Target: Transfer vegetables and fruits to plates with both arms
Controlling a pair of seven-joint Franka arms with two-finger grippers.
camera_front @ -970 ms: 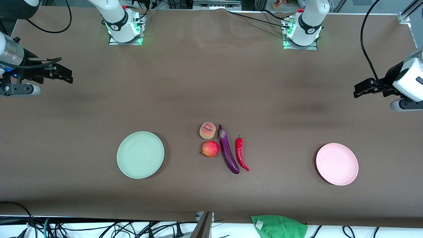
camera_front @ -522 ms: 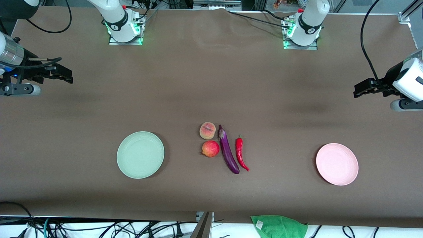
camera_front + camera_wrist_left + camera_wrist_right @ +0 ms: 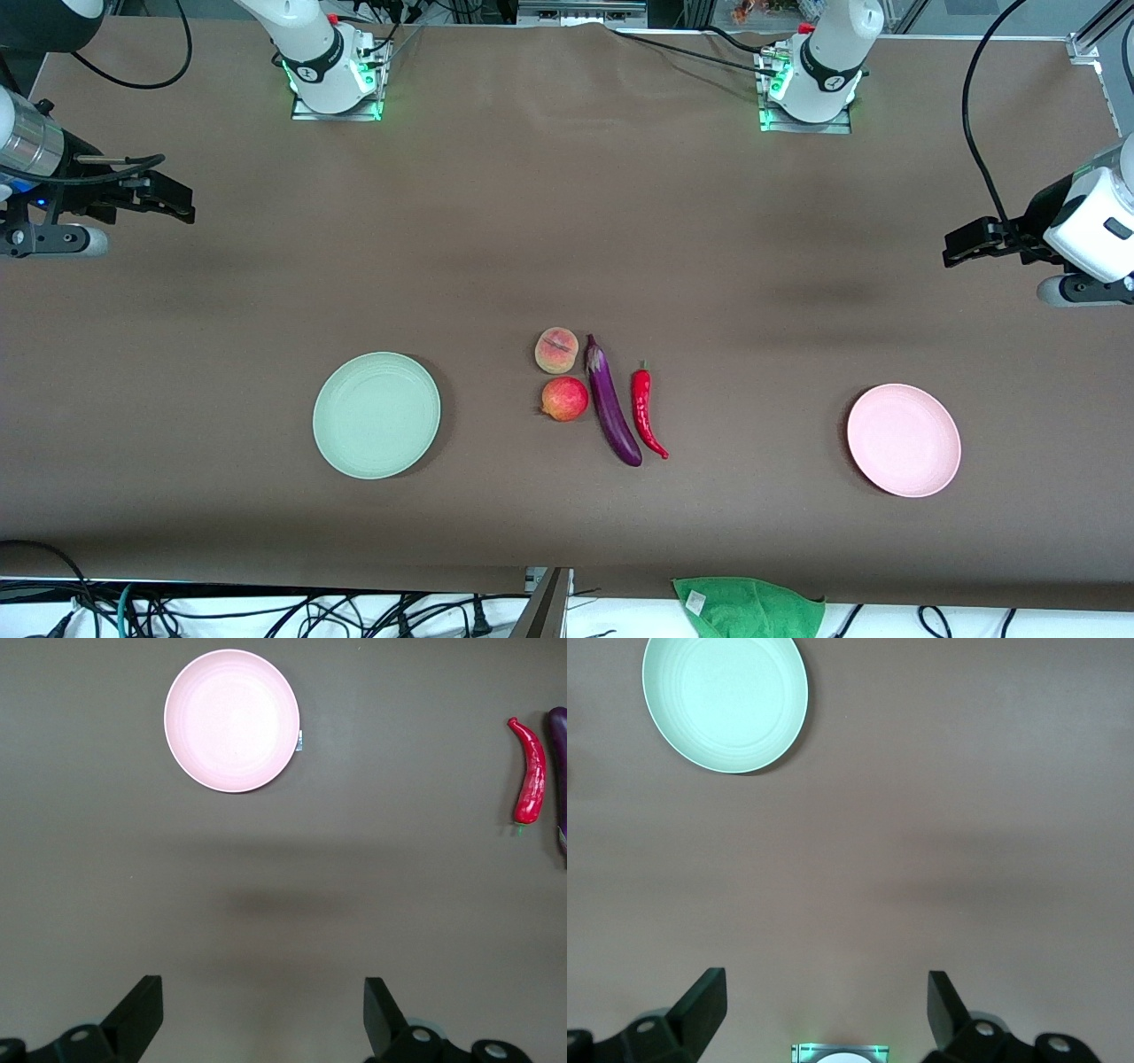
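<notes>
Bare brown table lies broad between produce and plates; the mint green plate sits toward the right arm's end, the pink plate toward the left arm's; the left gripper hangs high over its table end, fingers spread wide; the right gripper likewise, wide and empty; at mid-table the fuzzy peach lies just beside the round red fruit, farther from the camera, with the glossy eggplant and curved chili pepper alongside.

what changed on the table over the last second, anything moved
Only the left gripper shifted: it eased slightly downward, fingers open, empty. The right gripper waits open. Peach, pomegranate, eggplant, chili and both plates stayed put.
</notes>
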